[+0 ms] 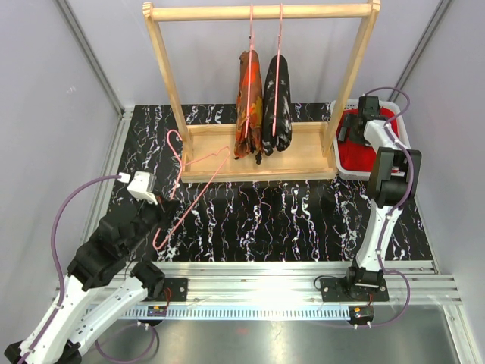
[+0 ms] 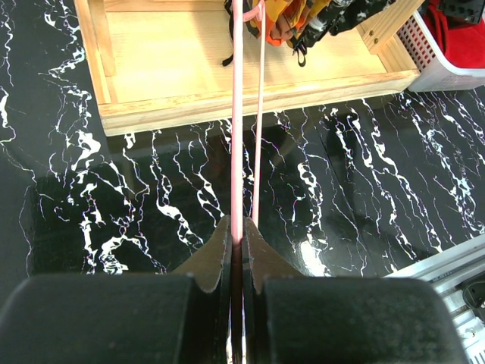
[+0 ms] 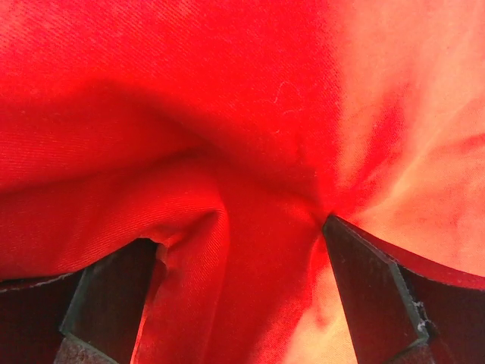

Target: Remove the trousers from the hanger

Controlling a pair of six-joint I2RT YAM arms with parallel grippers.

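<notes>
My left gripper [image 1: 163, 206] [image 2: 237, 221] is shut on the wire of an empty pink hanger [image 1: 204, 158] [image 2: 237, 114], held well above the black marble table in front of the rack. The camouflage trousers [image 1: 248, 106] [image 2: 280, 19] and the black speckled trousers [image 1: 276, 106] [image 2: 333, 15] hang side by side on pink hangers from the wooden rail. The plain red trousers [image 1: 364, 155] [image 3: 227, 114] lie in the white basket [image 1: 337, 168]. My right gripper [image 1: 350, 130] [image 3: 239, 231] is down in the basket, with its jaws apart and a fold of red cloth between them.
The wooden rack [image 1: 303, 148] [image 2: 174, 61] stands at the back centre, its base tray under the hanging pairs. The basket [image 2: 432, 72] sits right of the rack's right post. Grey walls enclose the table on both sides.
</notes>
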